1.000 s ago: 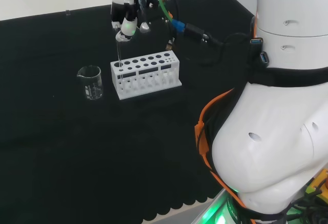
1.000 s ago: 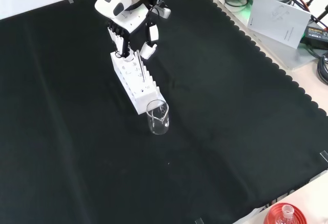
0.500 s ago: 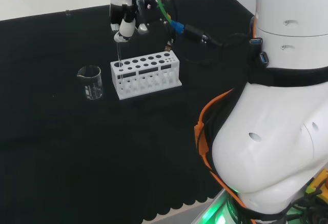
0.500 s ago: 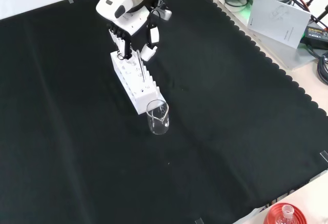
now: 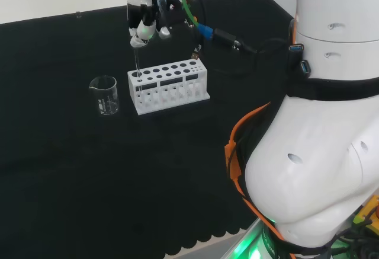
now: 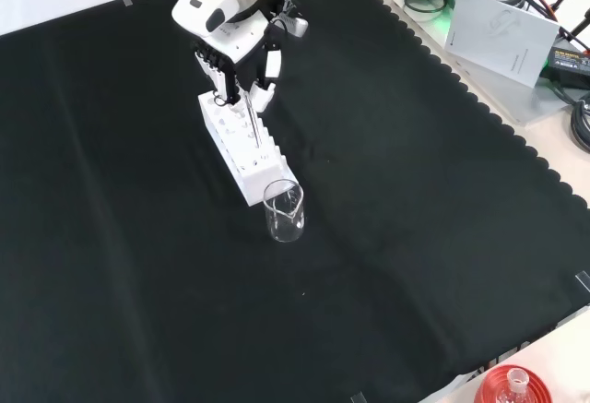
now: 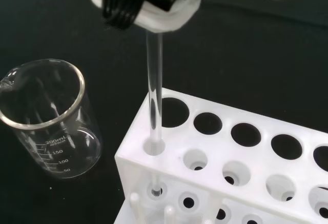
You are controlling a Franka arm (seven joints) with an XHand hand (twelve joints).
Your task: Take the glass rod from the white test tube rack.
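In the head view we see the hand above the left end of the white rack, its fingers curled onto the top of the glass rod. The rod hangs upright from the fingers, and its lower end sits in the rack's leftmost hole. A clear beaker stands on the black cloth just left of the rack, apart from it. The arm's big white links take up the right side.

In the front view we see the hand coming in from the top, over the far end of the rack. The rod runs down from the pinching fingers to the rack. The beaker stands at the rack's near end, just beside it.

In the wrist view we see the fingers closed on the rod's upper end. The rod passes straight down through a corner hole of the rack, and its tip shows in the lower tier. The beaker stands beside that corner and looks empty.
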